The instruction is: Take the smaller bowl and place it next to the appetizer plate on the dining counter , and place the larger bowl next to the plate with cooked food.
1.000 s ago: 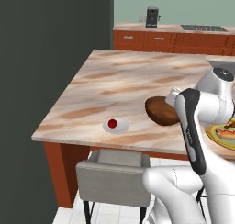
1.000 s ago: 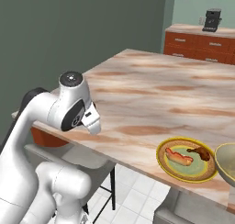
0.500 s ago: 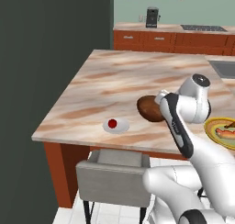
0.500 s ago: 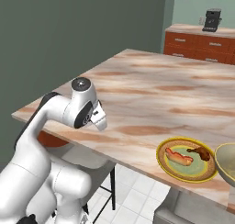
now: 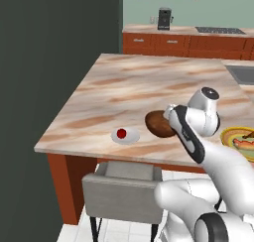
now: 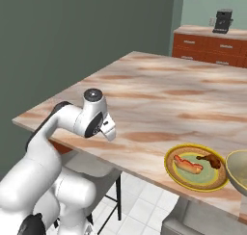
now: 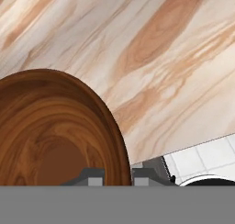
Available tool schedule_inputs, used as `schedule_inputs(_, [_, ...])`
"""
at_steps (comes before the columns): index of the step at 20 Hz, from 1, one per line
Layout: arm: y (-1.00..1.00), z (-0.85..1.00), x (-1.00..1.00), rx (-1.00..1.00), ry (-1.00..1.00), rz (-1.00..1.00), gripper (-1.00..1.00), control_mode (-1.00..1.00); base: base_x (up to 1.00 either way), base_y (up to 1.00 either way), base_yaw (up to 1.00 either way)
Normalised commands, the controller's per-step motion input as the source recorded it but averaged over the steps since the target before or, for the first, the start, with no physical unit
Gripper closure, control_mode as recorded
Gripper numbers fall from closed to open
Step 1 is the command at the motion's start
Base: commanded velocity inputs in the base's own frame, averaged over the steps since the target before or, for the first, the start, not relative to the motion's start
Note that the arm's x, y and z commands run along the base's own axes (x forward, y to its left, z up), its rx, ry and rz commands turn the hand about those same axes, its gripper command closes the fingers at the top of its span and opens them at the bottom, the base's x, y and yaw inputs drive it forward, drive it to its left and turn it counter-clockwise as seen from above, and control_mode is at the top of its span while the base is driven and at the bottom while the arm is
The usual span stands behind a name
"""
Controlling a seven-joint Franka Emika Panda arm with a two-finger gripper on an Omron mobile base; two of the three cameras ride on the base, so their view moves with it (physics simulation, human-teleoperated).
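The smaller bowl (image 5: 159, 123) is held at its rim by the gripper (image 7: 114, 175), jaws closed on the wall (one fingertip (image 7: 94, 176) inside, one outside). It is carried tilted over the dining counter (image 5: 134, 87), near the front edge, just right of the appetizer plate (image 5: 124, 135) and apart from it. The plate with cooked food (image 6: 197, 166) sits further right on the same counter, with the larger bowl (image 6: 238, 172) just beside it at the frame edge. A grey chair (image 5: 122, 192) is tucked under the counter.

Bare counter (image 5: 134, 85) stretches beyond the white plate (image 5: 124, 135); the yellow plate (image 6: 196, 166) and cream bowl (image 6: 238, 172) crowd the near corner.
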Motion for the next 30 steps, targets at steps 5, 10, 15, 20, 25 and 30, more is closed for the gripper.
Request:
schedule_inputs(5, [0.03, -0.45, 0.46, -0.02, 0.02, 0.04, 1.0, -1.0, 0.0, 0.0, 0.0])
schedule_inputs(10, [0.0, -0.38, 0.46, 0.0, 0.0, 0.04, 1.0, -1.0, 0.0, 0.0, 0.0])
schedule_inputs(15, [0.0, -0.31, 0.27, 0.0, 0.0, 0.03, 1.0, -1.0, 0.0, 0.0, 0.0])
schedule_inputs(20, [0.0, -0.22, 0.19, 0.0, 0.0, 0.02, 1.0, -1.0, 0.0, 0.0, 0.0])
schedule_inputs(25, [0.0, -0.2, 0.15, -0.01, 0.0, 0.01, 1.0, -1.0, 0.0, 0.0, 0.0])
schedule_inputs(30, [0.03, -0.17, 0.29, -0.02, 0.0, 0.0, 1.0, -1.0, 0.0, 0.0, 0.0])
